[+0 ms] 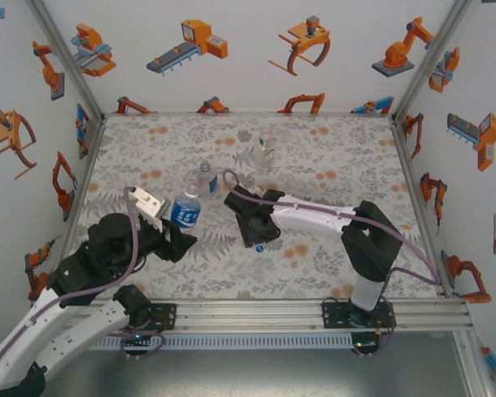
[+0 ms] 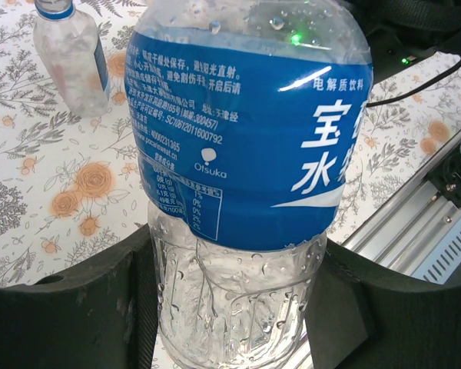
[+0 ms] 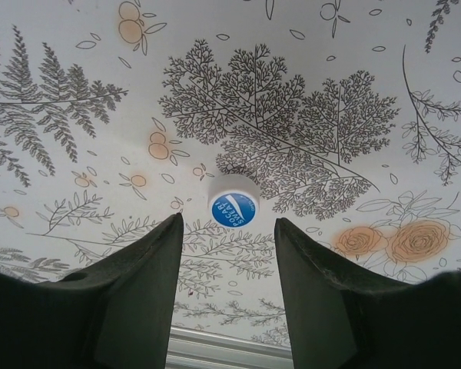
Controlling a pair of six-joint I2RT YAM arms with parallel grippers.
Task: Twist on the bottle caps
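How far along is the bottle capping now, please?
Done: the slim clear plastic bottle seems capped. In hand: the left gripper clamps the squat blue-labelled bottle; the right gripper hangs open over the round blue-topped cap on the table. Left: screwing it on; the green-labelled bottle is unclear.

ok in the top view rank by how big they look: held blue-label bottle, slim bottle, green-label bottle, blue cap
1. held blue-label bottle, widest, though nearest the camera
2. green-label bottle and slim bottle: too alike to rank, and the green-label one stands farther back
3. blue cap, by far the smallest
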